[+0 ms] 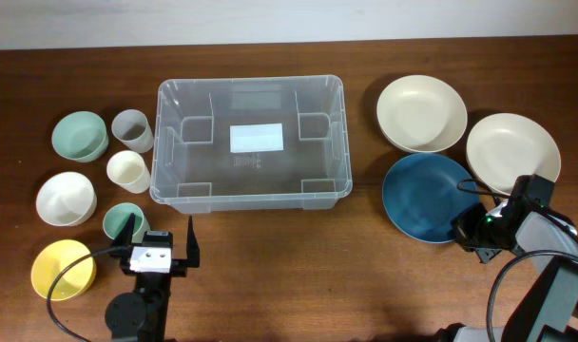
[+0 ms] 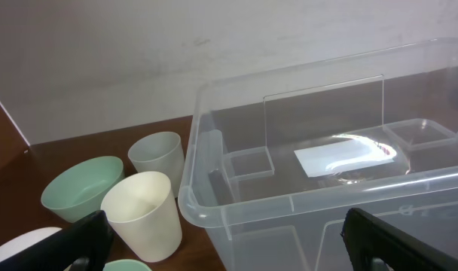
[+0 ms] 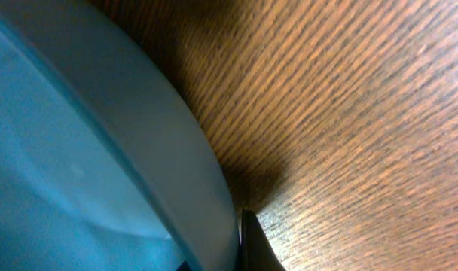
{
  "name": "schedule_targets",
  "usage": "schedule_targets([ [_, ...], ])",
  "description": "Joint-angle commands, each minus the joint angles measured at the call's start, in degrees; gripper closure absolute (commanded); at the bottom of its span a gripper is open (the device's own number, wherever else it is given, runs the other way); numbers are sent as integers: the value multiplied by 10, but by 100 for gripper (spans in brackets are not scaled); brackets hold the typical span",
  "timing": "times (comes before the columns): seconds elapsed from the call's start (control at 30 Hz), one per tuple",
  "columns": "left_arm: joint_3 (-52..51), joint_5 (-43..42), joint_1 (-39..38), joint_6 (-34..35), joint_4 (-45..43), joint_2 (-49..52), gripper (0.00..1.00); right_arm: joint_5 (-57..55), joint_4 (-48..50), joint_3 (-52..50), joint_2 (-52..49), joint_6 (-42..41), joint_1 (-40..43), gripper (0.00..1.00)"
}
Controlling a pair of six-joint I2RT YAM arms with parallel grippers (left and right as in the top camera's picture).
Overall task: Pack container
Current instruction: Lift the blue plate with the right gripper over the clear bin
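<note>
Blue plate (image 1: 427, 195) rim at right gripper (image 1: 465, 231); jaws closed.
Left gripper (image 1: 159, 233) jaws wide, empty, facing container (image 1: 252, 195).

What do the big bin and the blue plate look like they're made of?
The container looks like clear, glossy plastic: the table shows through it, with glare and moulded ribs. The blue plate looks smooth and matte, maybe plastic or melamine; ceramic can't be excluded.

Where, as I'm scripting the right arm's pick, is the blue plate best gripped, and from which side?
Probably its raised rim, at the edge nearest the right end effector. The blue plate lies flat on the table, so only the rim offers a pinchable lip; come from that side, low.
</note>
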State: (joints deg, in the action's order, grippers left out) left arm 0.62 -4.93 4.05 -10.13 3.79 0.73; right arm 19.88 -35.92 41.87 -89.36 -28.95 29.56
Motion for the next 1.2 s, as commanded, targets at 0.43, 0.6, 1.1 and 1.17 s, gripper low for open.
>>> schedule_targets([
  [0.43, -1, 2, 3, -7, 4, -4, 0, 50, -148, 111, 225, -4, -3, 96],
  [0.6, -1, 2, 3, -7, 4, -4, 0, 55, -147, 239, 307, -22, -9, 96],
  [1.1, -1, 2, 3, -7, 4, -4, 0, -24, 69, 337, 133, -81, -429, 96],
  [1.17, -1, 2, 3, -7, 4, -4, 0, -18, 123, 337, 64, -104, -462, 96],
])
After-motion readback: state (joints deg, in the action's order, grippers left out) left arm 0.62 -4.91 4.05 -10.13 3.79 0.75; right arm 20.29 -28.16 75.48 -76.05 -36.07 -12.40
